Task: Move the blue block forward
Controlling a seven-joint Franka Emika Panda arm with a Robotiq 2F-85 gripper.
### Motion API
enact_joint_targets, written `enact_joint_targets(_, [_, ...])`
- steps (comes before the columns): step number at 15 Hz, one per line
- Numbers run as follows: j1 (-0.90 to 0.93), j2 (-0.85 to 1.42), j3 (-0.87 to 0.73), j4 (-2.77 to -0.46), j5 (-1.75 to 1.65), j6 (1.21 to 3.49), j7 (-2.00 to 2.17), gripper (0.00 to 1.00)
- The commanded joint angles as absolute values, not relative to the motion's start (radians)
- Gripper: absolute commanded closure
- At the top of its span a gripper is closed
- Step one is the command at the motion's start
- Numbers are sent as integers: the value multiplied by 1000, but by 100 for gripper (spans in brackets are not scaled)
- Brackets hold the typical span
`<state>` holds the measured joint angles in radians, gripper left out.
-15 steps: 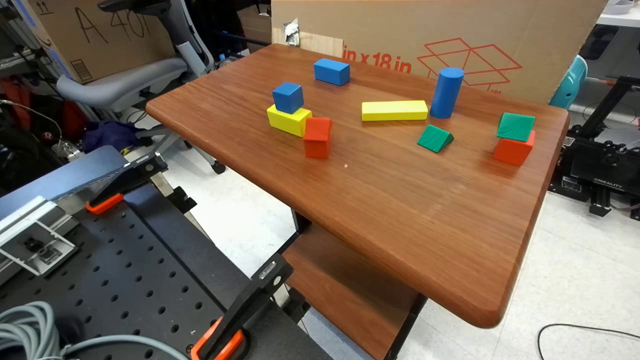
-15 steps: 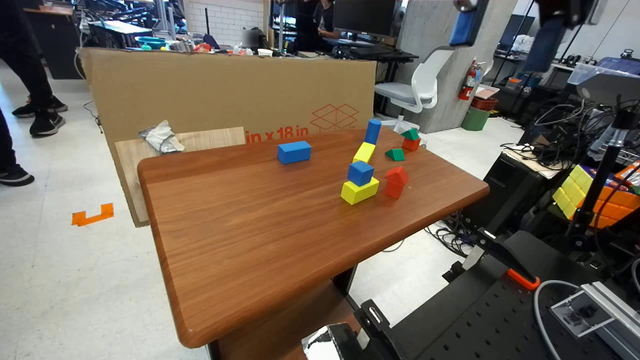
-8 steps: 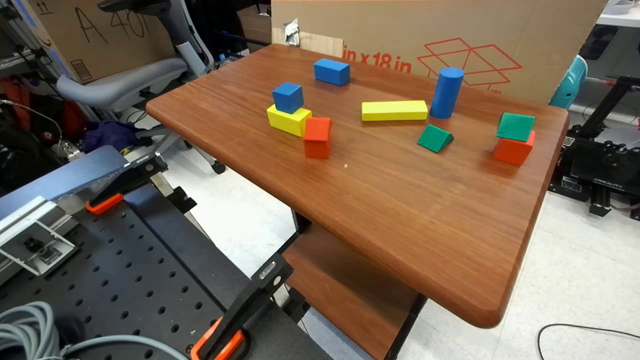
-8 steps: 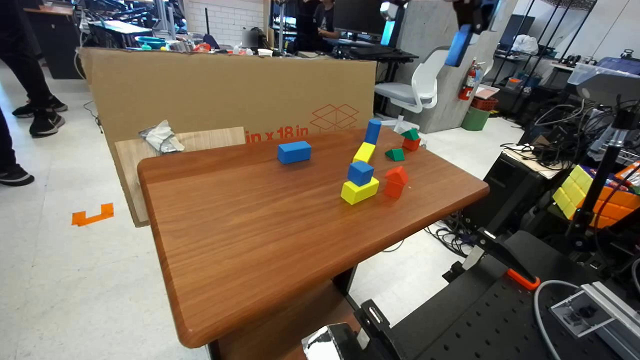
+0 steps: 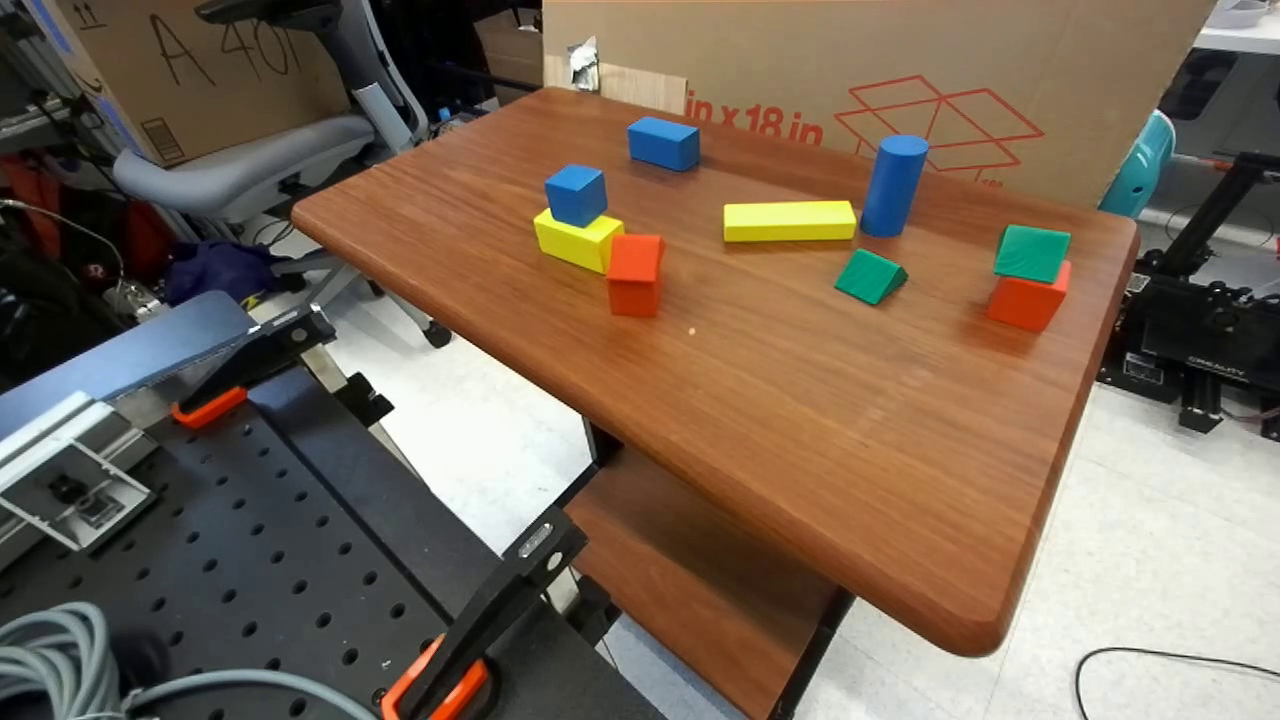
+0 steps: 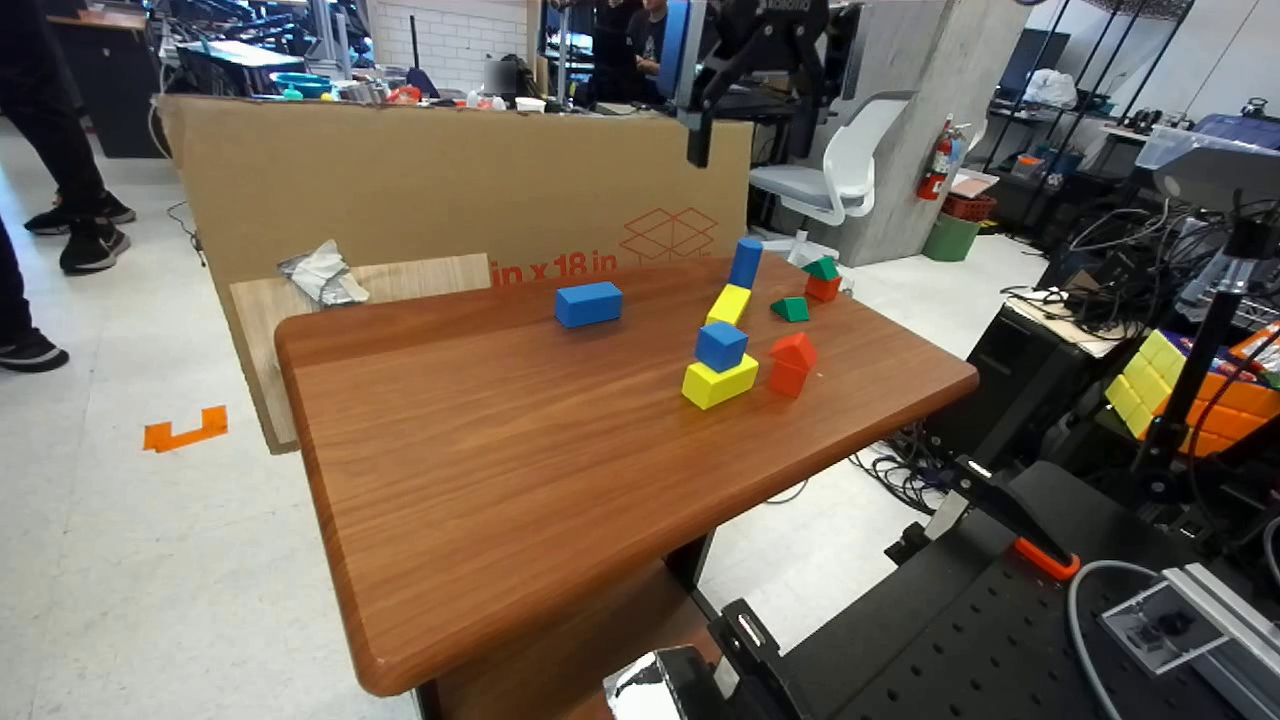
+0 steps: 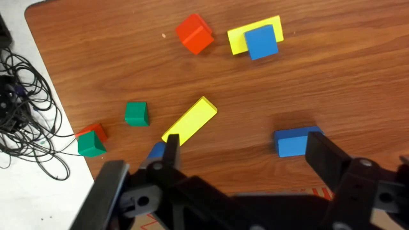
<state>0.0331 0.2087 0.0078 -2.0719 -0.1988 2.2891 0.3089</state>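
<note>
We see the fingers (image 6: 698, 143) hanging from above in an exterior view, pointing down and spread apart, well above the counter (image 6: 480, 440); the blue block (image 6: 588, 306) rests on it by the far edge, left of the one blue cylinder (image 6: 746, 263); we count one blue cube (image 6: 721, 347), set on one of two yellow blocks (image 6: 721, 384), and two green wedges (image 6: 791, 309), one atop a red block (image 6: 822, 290); right of the cube stands a red house shape (image 6: 789, 372).
</note>
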Motion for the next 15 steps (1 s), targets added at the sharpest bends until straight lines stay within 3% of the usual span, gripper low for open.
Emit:
enact_joint_targets(1, [78, 331, -2, -1975, -252, 2328, 349, 0])
enact_joint_targets(15, [120, 611, 9, -1715, -64, 2357, 302, 0])
